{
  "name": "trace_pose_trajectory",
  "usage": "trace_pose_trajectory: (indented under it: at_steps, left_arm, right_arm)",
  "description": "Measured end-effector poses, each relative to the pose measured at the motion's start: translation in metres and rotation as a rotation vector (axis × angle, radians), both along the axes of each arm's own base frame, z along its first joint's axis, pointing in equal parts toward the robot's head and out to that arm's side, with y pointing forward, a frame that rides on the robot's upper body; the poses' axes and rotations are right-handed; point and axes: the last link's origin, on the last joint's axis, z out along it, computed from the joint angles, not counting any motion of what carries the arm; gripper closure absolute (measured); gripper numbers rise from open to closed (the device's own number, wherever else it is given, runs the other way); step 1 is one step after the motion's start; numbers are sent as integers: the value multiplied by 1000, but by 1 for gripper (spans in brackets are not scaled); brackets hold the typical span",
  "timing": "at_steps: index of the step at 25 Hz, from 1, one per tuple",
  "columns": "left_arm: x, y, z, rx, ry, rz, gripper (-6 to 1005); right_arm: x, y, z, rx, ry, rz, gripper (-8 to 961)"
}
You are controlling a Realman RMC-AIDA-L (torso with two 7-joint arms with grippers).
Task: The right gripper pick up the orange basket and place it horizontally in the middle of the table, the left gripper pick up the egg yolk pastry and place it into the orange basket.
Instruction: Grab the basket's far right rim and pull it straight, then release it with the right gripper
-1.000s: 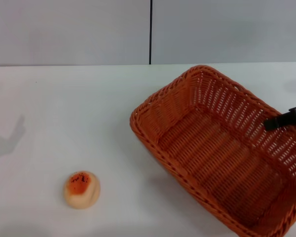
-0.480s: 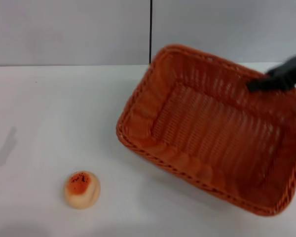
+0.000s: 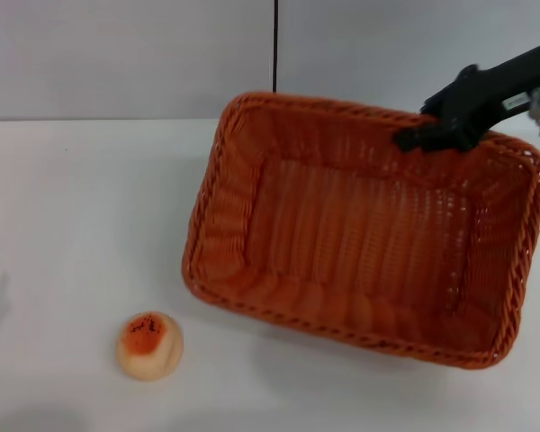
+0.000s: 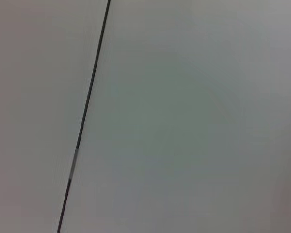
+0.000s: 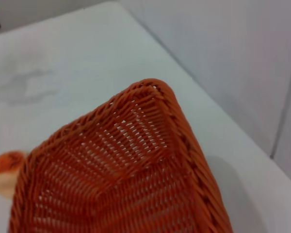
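Note:
The orange basket (image 3: 360,238) hangs tilted above the white table (image 3: 81,207), its long side running left to right. My right gripper (image 3: 420,137) is shut on the basket's far rim, near the right end. The right wrist view shows a corner of the orange basket (image 5: 136,160) from close up. The egg yolk pastry (image 3: 148,345) lies on the table at the front left, glazed orange face up, and a bit of the egg yolk pastry (image 5: 7,170) shows past the rim in the right wrist view. My left gripper is out of view; its wrist camera shows only grey wall.
A grey wall (image 3: 117,54) with a dark vertical seam (image 3: 275,54) runs along the table's far edge. The basket's shadow falls on the table under its near rim.
The right gripper has lifted the basket, carried it left and turned it from a diagonal lie to nearly crosswise. The pastry has stayed put. The left gripper's edge has gone from the head view.

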Motion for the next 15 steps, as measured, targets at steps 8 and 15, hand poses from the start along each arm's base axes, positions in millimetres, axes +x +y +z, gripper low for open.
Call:
trace_pose_trajectory:
  at_steps: [8,15]
  left_arm:
    - [0,-25,1,24,16,13,177]
    - [-1,-37,-1,27,0,38,178]
  right_arm:
    - [-11,4,-19,3,-51,133,789]
    - [-29,5,-26,14,31,293,791]
